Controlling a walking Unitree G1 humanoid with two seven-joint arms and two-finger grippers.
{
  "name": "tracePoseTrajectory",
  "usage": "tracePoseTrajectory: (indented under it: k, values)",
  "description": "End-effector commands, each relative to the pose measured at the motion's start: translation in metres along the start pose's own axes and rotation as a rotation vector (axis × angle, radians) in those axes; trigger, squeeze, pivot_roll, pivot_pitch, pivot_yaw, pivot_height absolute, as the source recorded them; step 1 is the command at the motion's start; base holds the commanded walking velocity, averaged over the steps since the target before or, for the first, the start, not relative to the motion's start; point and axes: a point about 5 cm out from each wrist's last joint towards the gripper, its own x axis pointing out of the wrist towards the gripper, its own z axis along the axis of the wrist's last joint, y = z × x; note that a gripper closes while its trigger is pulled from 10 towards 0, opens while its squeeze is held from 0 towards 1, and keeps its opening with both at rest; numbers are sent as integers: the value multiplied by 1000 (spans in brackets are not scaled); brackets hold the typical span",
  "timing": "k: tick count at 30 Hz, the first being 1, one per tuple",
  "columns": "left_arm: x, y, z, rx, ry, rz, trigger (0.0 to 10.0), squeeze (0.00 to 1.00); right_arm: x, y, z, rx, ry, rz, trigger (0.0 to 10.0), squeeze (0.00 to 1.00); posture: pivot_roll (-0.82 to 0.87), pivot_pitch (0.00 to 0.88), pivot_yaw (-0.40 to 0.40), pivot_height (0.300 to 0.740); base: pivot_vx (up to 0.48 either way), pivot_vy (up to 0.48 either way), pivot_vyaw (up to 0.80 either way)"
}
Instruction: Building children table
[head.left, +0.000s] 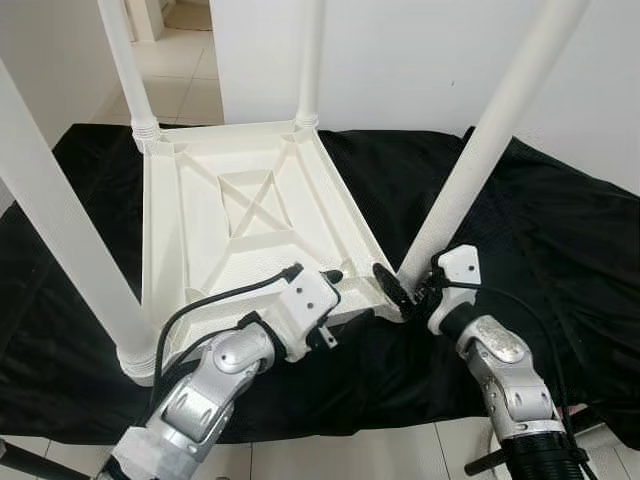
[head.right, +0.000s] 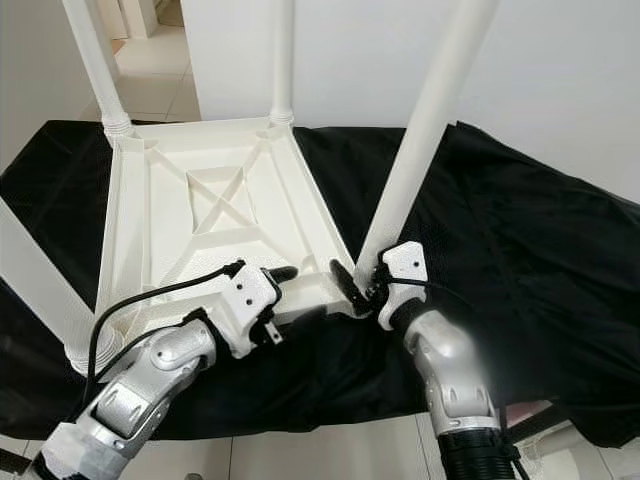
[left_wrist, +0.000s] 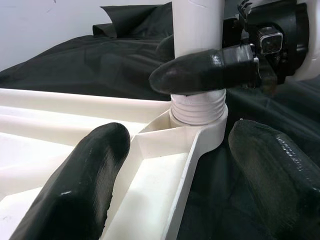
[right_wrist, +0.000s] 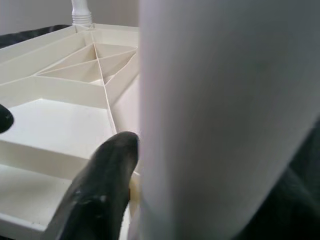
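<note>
While upturned on black cloth (head.left: 560, 240), white table (head.left: 240, 215), four legs up.

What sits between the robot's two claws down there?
The table's near corner socket, with a white leg screwed in. Left gripper faces right gripper across it in the left wrist view.

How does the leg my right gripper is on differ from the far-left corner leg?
The near-right leg leans outward to the robot's right, while the far-left leg leans only slightly. The right gripper closes around the near-right leg's base; nothing touches the far-left leg. Both are white, round, and stand in corner sockets of the upturned tabletop.
</note>
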Motion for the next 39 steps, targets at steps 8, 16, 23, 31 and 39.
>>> tracePoseTrajectory:
  k: [8,16,23,31,39]
  values:
    - [0,-5,-2,-2,7,-56,10000,0,-5,-6,-5,19,13,22,0,0,-37,30,-52,740,0,0,0]
    - [-1,-5,-3,-2,12,-61,10000,0,-4,-7,-4,38,-2,-9,10000,0,-39,35,-49,740,0,0,0]
    - [-2,-7,-4,-7,18,-68,10000,0,-1,-2,-4,64,-7,-84,10000,0,-39,47,-45,740,0,0,0]
    - [-3,-8,-4,-11,21,-70,10000,0,5,10,-2,113,-19,-203,10000,0,-36,53,-46,740,0,0,0]
    - [-4,-9,-4,-14,22,-69,10000,0,9,23,-6,186,8,-410,10000,0,-40,55,-46,740,0,0,0]
